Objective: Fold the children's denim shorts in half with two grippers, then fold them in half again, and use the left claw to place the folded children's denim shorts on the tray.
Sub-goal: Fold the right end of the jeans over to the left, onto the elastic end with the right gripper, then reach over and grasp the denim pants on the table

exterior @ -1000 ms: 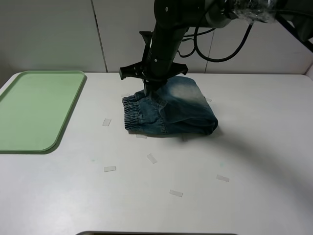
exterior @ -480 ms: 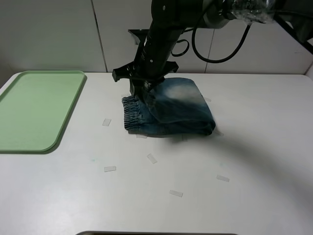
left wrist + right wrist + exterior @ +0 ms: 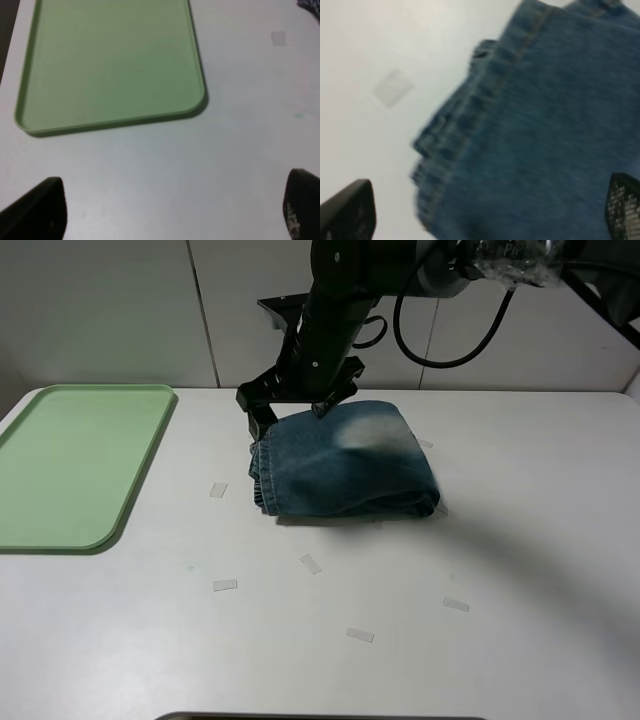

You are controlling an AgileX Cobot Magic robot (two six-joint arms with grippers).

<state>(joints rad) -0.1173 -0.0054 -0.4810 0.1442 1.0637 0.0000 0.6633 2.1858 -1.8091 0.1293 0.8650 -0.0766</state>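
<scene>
Denim shorts (image 3: 345, 465) lie folded under spread right gripper (image 3: 293, 407)

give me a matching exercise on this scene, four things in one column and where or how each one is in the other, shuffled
1. small blue-grey denim shorts
2. flat pale-green plastic tray
3. black right gripper
4. black left gripper

a. jaws open, over the white table beside the tray's corner
b. at the table's left side
c. folded, mid-table
d. jaws open, at the shorts' rear left corner

Pairs: 1-c, 2-b, 3-d, 4-a
</scene>
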